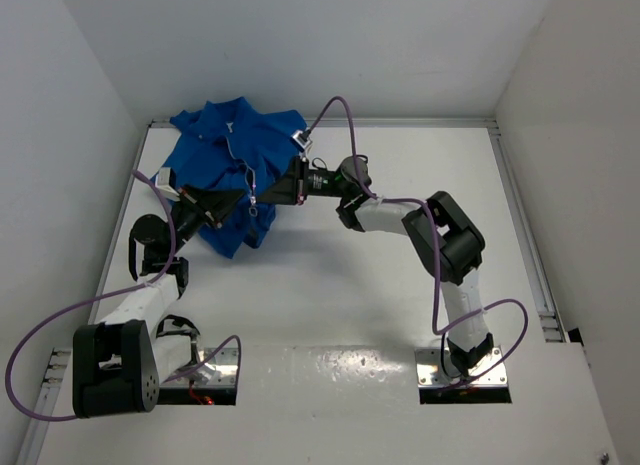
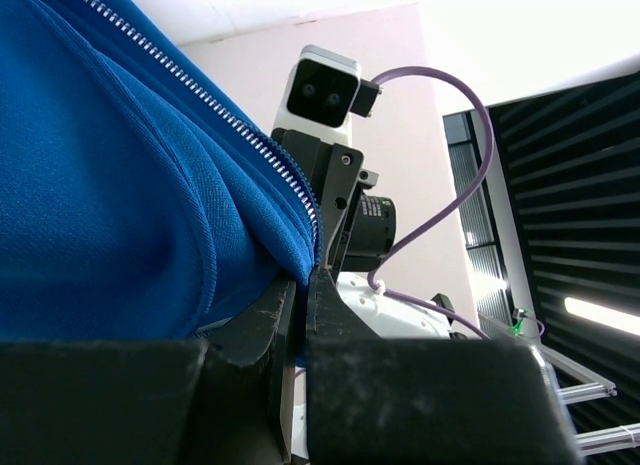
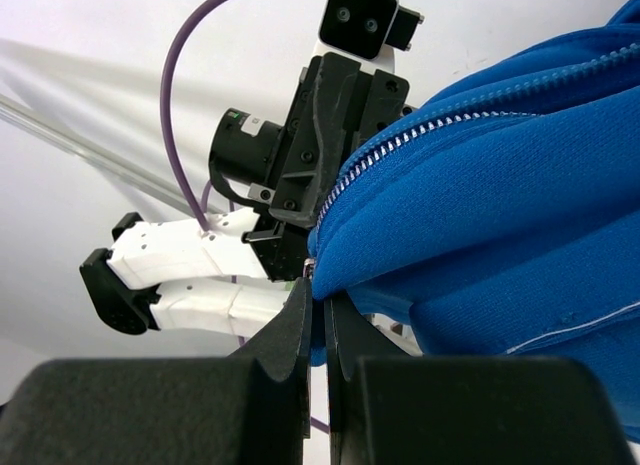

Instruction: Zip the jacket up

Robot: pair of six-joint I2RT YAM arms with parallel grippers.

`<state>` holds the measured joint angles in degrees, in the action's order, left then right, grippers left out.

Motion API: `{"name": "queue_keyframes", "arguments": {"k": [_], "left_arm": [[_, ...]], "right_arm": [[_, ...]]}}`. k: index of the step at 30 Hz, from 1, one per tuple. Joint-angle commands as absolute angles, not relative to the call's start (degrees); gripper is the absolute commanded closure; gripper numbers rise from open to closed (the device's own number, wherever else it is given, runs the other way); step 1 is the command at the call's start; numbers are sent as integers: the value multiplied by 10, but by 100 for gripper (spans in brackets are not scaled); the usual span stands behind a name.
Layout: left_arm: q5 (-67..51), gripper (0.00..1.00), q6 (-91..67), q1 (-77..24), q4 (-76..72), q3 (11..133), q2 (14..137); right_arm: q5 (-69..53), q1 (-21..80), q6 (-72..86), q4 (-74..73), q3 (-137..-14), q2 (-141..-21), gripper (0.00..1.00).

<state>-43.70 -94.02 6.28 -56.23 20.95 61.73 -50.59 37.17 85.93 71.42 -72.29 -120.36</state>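
Observation:
The royal-blue jacket (image 1: pixel 232 150) lies bunched at the table's far left, its pale zipper line (image 1: pixel 243 163) running down the front. My left gripper (image 1: pixel 243 197) and right gripper (image 1: pixel 268 193) meet tip to tip at the jacket's lower edge, which is lifted off the table. In the left wrist view the left gripper (image 2: pixel 302 285) is shut on blue fabric beside the zipper teeth (image 2: pixel 215 110). In the right wrist view the right gripper (image 3: pixel 320 295) is shut on the jacket's (image 3: pixel 500 215) edge. A small silver piece (image 3: pixel 310 269) shows at its fingertips.
White walls close the table (image 1: pixel 330 285) in on the left, back and right. Purple cables (image 1: pixel 345 110) loop off both arms. The two wrist cameras (image 2: pixel 325 85) face each other at close range.

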Motion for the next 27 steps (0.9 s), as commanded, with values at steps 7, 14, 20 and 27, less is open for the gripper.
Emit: {"name": "queue_keyframes", "arguments": {"k": [7, 14, 20, 27], "left_arm": [[-461, 100, -934, 53, -590, 229, 598], [-474, 100, -894, 36, -543, 224, 586], [-487, 100, -817, 30, -464, 230, 567], [-519, 100, -680, 24, -334, 279, 562]], "right_arm": [[-507, 374, 848, 811, -769, -1216, 100], [-510, 370, 846, 811, -780, -1215, 100], [-511, 367, 847, 812, -771, -1210, 100], [-521, 365, 846, 821, -759, -1201, 100]]}}
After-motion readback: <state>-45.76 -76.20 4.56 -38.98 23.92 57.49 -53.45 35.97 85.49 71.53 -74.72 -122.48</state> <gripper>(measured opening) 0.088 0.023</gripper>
